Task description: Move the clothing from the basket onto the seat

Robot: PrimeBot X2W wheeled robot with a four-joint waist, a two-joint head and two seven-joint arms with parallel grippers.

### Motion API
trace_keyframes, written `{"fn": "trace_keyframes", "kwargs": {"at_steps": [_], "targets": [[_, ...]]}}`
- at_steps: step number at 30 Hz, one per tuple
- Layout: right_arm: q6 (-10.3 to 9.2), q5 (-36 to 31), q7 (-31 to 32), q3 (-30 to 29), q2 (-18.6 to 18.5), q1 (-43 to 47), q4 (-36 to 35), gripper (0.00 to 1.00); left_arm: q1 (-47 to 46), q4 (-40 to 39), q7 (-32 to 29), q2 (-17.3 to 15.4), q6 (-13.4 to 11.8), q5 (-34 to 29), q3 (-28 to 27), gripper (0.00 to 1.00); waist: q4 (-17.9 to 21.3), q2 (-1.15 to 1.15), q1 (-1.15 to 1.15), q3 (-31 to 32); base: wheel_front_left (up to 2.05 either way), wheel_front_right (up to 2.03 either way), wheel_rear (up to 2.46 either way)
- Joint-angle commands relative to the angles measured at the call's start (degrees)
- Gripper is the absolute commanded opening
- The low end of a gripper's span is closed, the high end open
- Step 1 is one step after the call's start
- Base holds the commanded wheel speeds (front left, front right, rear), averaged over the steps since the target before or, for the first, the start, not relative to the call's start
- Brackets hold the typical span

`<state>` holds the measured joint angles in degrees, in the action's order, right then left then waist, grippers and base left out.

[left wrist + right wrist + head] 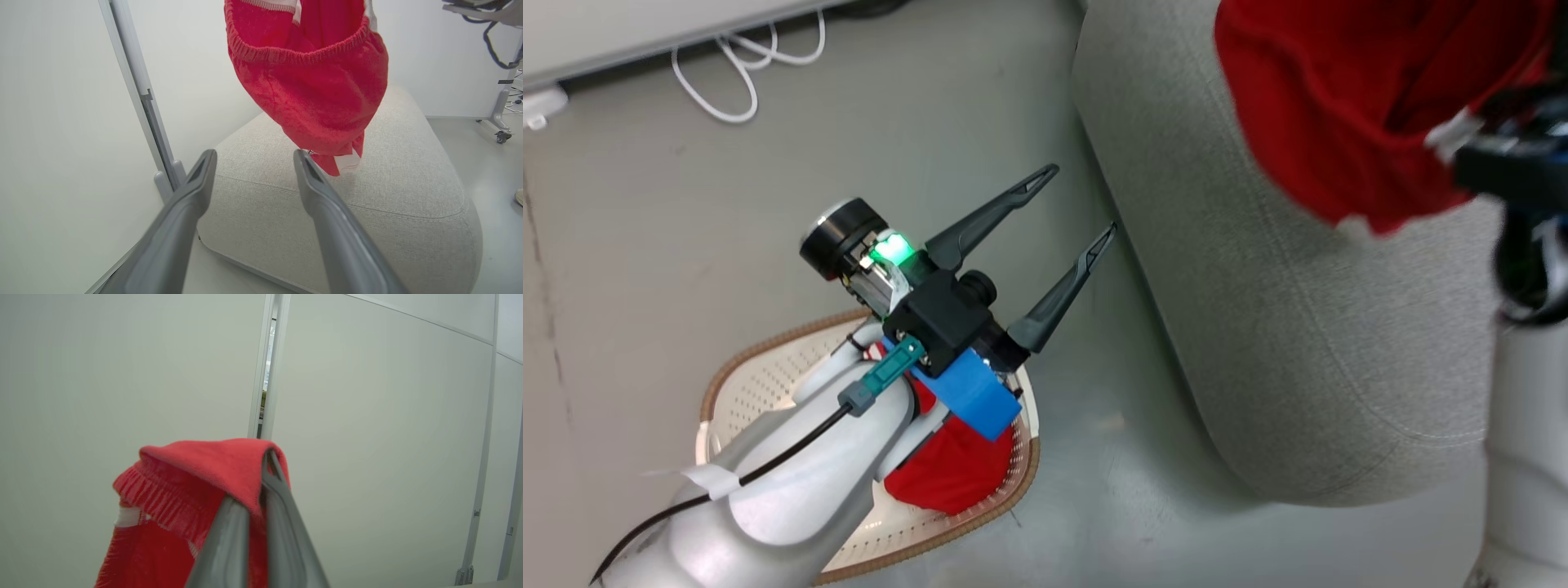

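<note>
The right jaws are clenched on a red garment [310, 102] hanging over the grey seat [408, 183]; the left jaws stand wide, empty, above the basket [752, 384], where a second garment [952, 474] lies.

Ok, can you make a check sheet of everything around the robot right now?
Surface: grey floor; light grey seat, nothing lying on it.
Job's things: hanging red garment over the seat; second red garment in the basket.
Clutter: nothing seen.
Claws: left claw open, empty, near the basket; right claw shut on the hanging red garment.
Cables: white cable looped on the floor; black cable along the left arm.
Surroundings: white wall panels, wheeled stand.
</note>
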<state>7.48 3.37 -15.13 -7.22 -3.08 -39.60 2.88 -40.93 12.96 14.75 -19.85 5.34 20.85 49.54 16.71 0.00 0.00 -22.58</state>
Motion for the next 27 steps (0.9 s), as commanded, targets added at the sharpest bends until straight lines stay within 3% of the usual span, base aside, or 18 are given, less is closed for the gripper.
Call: {"fn": "trace_keyframes", "kwargs": {"at_steps": [1, 9, 15, 21, 27], "targets": [[0.03, -1.07, -0.04, -2.04, -1.83, -4.23, -0.45, 0.0, -1.93, -0.5, -0.3, -0.66, 0.21, -0.7, 0.03, 1.0, -2.07, 0.0, 0.0, -4.89, 0.0, 0.0, 0.0], [0.02, -2.82, -0.04, -8.16, -10.56, -17.61, 1.88, 0.0, -5.74, -1.52, -0.35, -1.91, 0.49, -1.85, -0.16, 1.0, -4.04, 0.0, 0.0, -12.93, 0.0, 0.0, 0.0], [0.02, -2.36, -0.04, -13.01, -15.74, -22.56, 8.1, 0.0, -7.29, -1.69, -0.3, -2.42, 0.78, -2.41, 0.38, 1.0, -4.9, 0.0, 0.0, -16.52, 0.0, 0.0, 0.0], [0.02, -2.41, -0.05, -16.33, -19.13, -23.02, 15.64, 0.0, -8.34, -2.01, -0.24, -2.59, 0.95, -2.71, 0.61, 1.0, -5.8, 0.0, 0.0, -18.46, 0.0, 0.0, 0.0], [0.03, -3.35, -0.04, -20.05, -20.06, -20.52, 23.62, 0.0, -8.98, -2.0, -0.17, -2.78, 0.94, -2.73, 0.8, 1.0, -6.36, 0.0, 0.0, -19.8, 0.0, 0.0, 0.0]]}}
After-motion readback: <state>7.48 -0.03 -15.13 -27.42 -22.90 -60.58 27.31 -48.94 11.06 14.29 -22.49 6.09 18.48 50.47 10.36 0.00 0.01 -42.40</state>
